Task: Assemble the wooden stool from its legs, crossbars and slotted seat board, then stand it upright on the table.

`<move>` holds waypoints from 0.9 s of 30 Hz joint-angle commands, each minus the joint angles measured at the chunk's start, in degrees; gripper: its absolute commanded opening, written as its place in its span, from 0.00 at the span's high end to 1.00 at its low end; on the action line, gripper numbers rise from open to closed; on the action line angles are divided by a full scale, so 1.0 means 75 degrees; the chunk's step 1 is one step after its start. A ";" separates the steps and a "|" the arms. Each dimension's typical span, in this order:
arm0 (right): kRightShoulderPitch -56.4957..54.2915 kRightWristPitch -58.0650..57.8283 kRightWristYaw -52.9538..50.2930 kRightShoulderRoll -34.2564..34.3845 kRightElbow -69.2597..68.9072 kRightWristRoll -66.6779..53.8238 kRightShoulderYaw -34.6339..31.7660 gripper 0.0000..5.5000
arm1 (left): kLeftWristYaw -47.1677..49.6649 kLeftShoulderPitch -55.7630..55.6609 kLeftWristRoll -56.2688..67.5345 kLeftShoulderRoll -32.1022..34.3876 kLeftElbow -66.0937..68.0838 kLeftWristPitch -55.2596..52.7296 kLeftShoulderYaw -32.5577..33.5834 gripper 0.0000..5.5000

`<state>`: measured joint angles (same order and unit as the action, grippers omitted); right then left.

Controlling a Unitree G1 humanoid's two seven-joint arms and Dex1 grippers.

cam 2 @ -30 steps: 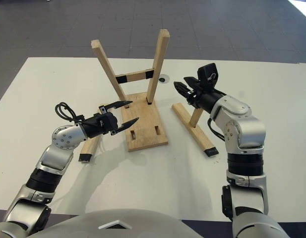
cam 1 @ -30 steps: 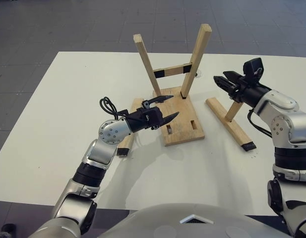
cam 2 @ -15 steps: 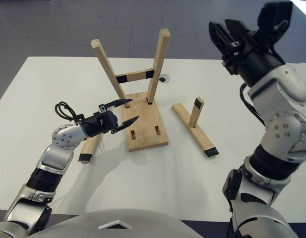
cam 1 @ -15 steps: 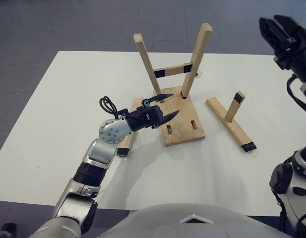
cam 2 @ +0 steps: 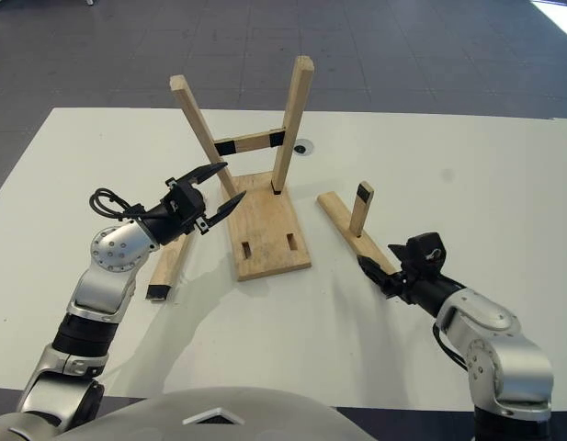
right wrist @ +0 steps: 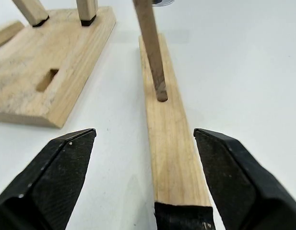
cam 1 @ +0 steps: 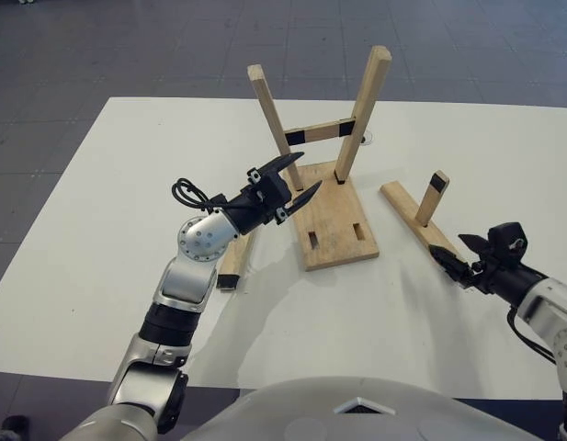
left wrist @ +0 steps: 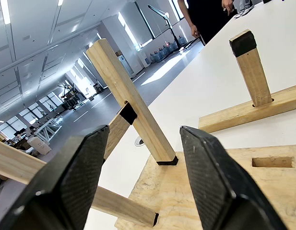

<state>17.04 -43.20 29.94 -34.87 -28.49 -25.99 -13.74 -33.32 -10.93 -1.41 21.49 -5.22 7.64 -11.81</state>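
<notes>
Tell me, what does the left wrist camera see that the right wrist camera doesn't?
Left wrist view, not the right: the open left hand, the crossbar joining the two standing legs, and a large hall behind the table. Right wrist view, not the left: the open right hand and the black end of the loose leg. Both: the seat board with its slots, the standing legs' feet set in it, and the loose leg with its short upright stub.
</notes>
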 commanded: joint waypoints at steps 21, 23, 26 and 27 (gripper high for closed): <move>-0.0899 0.1435 0.0107 0.0252 0.2210 0.1235 0.0966 0.50 | -0.0079 -0.0757 0.0662 -0.0186 0.0094 -0.0274 0.0314 0.50; -0.0986 0.1296 0.0152 0.0317 0.1960 0.0951 0.0795 0.57 | -0.0217 -0.0994 0.1194 -0.0221 -0.0034 -0.0661 0.0521 0.50; -0.1486 0.0732 -0.0027 0.0511 0.1325 0.0019 0.0024 0.63 | -0.0220 -0.1327 0.2134 -0.0462 -0.0398 -0.1623 0.0781 0.50; -0.1819 0.0649 -0.0061 0.0476 0.1353 -0.0161 -0.0174 0.63 | -0.0206 -0.1315 0.2212 -0.0451 -0.0512 -0.1800 0.0800 0.50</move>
<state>8.15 -36.79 30.23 -31.36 -17.06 -24.59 -11.62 -34.71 -19.80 13.53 18.26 -7.10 -2.84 -6.46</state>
